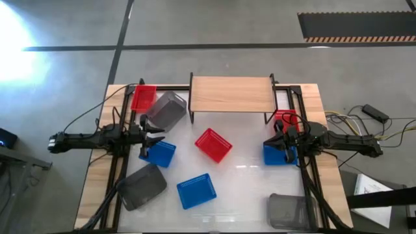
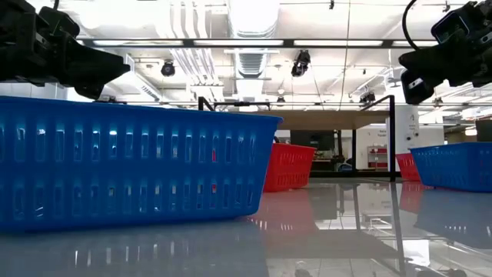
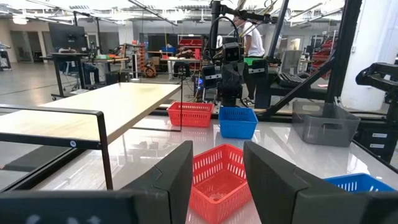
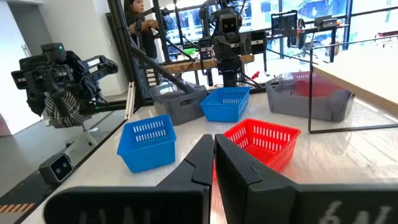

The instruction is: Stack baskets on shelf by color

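In the high view the dark grey basket [image 1: 288,211] at the near right corner lies just above the picture's lower edge, and the right arm covers part of the blue basket [image 1: 275,155] and most of the red basket [image 1: 286,117] beneath it. In the low view a blue basket [image 2: 115,163] standing close to the camera fills the left side, cut by the left edge, and hides the table behind it; the shelf [image 2: 330,119] shows only as a thin edge. A person in the room behind the table can be made out in each wrist view
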`<state>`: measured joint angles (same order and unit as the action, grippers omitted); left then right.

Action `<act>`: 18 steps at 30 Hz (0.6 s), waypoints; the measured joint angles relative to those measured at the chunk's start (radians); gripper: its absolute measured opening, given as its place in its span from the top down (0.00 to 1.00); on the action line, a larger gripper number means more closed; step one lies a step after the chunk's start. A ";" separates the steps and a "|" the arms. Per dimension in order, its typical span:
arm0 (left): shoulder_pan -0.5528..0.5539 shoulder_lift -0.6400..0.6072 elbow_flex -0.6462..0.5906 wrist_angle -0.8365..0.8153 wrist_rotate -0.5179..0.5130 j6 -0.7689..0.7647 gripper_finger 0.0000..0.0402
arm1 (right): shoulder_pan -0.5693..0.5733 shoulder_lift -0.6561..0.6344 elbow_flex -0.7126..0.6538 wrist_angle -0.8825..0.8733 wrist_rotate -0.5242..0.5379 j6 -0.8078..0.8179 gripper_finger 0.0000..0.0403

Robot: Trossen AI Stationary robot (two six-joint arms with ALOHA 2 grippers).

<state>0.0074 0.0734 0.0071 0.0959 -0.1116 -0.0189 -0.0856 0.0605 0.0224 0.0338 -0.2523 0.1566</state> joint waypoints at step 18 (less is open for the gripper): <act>-0.001 0.003 0.000 0.569 -0.160 -0.165 0.68 | 0.000 0.000 0.000 0.000 0.000 0.000 0.98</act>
<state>0.0067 0.0769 0.0071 0.6649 -0.2718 -0.1841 -0.0856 0.0608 0.0227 0.0338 -0.2523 0.1570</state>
